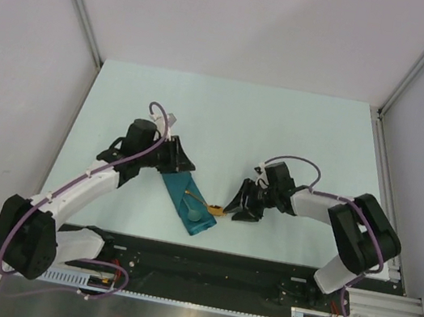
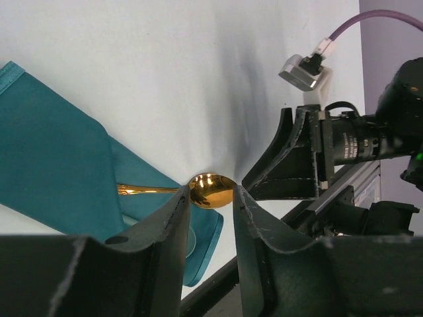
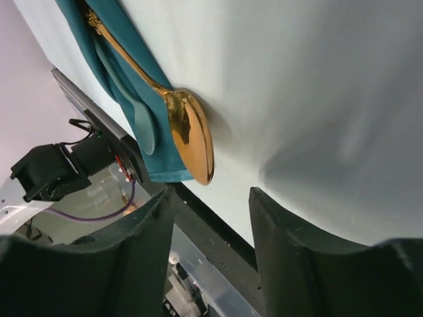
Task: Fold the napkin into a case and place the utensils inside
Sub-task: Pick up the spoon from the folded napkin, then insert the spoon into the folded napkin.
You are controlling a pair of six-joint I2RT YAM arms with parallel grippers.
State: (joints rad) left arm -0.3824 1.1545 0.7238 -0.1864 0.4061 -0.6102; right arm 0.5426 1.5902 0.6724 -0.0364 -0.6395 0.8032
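Left claw (image 2: 210,198): jaws partway apart with a clear gap, and I see nothing clamped between them. It sits well above the far end of the case (image 2: 53,145) and looks down its length.

Right claw (image 3: 210,193): jaws set wider and empty. It hovers just beside the bowl of the gold spoon (image 3: 188,132) without touching it.

Task status, my reading:
- Done: the napkin (image 1: 188,202) is folded into a narrow flat strip, the case. It lies diagonally on the table (image 1: 283,130) between my two arms.
- Done or nearly so: both utensils are at the case. The teal spoon (image 3: 135,109) lies alongside the gold one, its bowl on the cloth.
- Left: the gold bowl sticks out past the right long side of the cloth and onto the table. It likely needs sliding further in, then both claws can pull clear.

View comparison:
- The top view alone gives the layout, with the left claw at the far end and the right claw at the near end. The spoons are too small there to judge how deep they sit.
- The left wrist view shows the gold handle running under a fold of cloth. My own finger hides most of the teal spoon.
- The right wrist view shows both spoons side by side and the gold bowl overhanging. Whether the teal handle is tucked inside I cannot tell.
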